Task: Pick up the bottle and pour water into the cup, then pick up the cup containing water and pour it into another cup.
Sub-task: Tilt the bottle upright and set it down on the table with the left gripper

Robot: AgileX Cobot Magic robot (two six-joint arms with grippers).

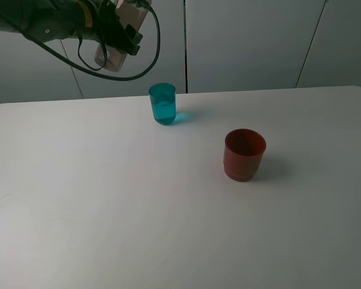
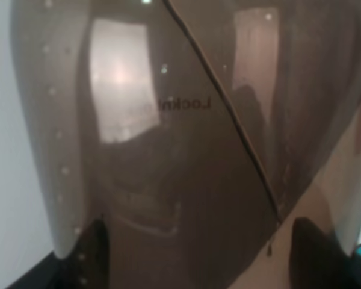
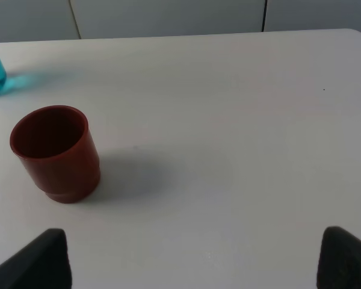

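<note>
While the left gripper (image 1: 121,36) is clamping the bottle (image 2: 168,150) aloft, the cup (image 1: 162,104) is standing with another cup (image 1: 245,154) at its four o'clock; the right gripper (image 3: 192,265) is hanging spread wide.

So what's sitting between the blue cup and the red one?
Nothing: bare table between teal cup and red cup, seen from the high camera.

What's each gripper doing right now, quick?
Left gripper: closed on the bottle.
Right gripper: open, holding nothing.
</note>
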